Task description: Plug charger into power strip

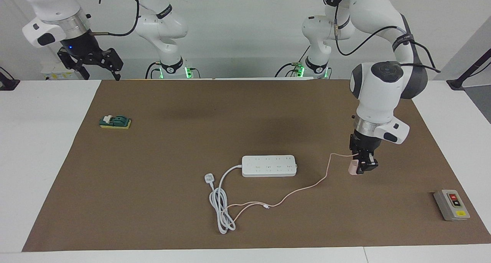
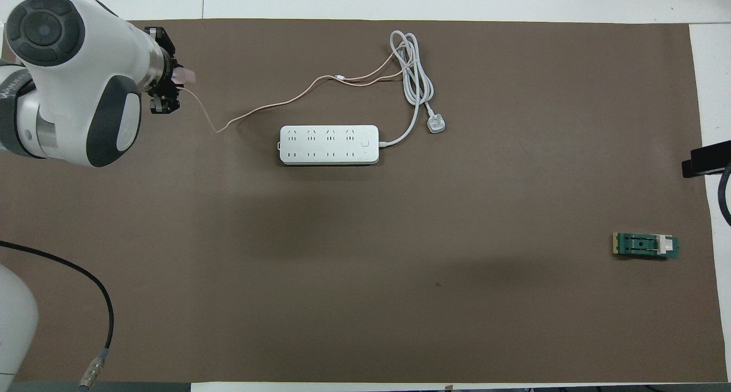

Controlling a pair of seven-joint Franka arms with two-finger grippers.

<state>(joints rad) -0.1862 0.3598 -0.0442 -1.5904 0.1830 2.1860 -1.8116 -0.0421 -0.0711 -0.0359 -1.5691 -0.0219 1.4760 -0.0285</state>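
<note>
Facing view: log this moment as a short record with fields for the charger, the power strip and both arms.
charger: pale pink, clamped in the left end effector, raised over the brown mat
power strip: flat on the mat, sockets up, nothing plugged in
charger cable: trails across the mat
right end effector: open, waiting at its own end

Open brown mat lies between the left pincer [image 1: 362,167], clamped on the charger [image 1: 352,167], and the power strip [image 1: 269,165]. Only the thin pink cable [image 1: 307,186] crosses that gap. The coiled white cord [image 1: 220,205] clutters the strip's end toward the right arm. The mat nearer the robots holds a small green-and-yellow block.
</note>
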